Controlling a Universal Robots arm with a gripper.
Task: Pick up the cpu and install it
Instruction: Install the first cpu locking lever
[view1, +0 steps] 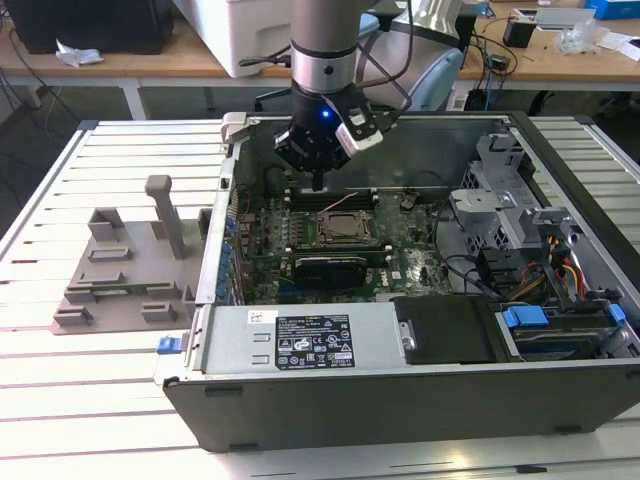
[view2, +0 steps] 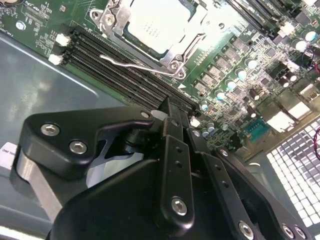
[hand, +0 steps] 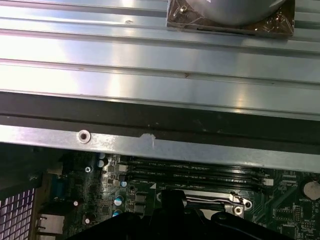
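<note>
The cpu (view2: 159, 24), a flat silvery square, lies in the motherboard socket (view1: 345, 228) with a metal frame around its edges and a thin lever (view2: 131, 65) along one side. My gripper (view1: 318, 182) hangs inside the open computer case (view1: 400, 400), just beyond the socket, over the black memory slots (view2: 120, 75). In the second wrist view its fingers (view2: 172, 150) are pressed together with nothing between them, the tips (view2: 167, 106) a little above the board. The first wrist view catches the gripper (hand: 170, 215) as a dark shape near the socket lever (hand: 210, 201).
A grey plastic tray (view1: 120, 275) with an upright post stands on the slatted metal table (view1: 100, 400) at the exterior view's left. Drive cages and cables (view1: 540, 260) fill the case's right end. A power supply (view1: 310, 340) lies along its near wall.
</note>
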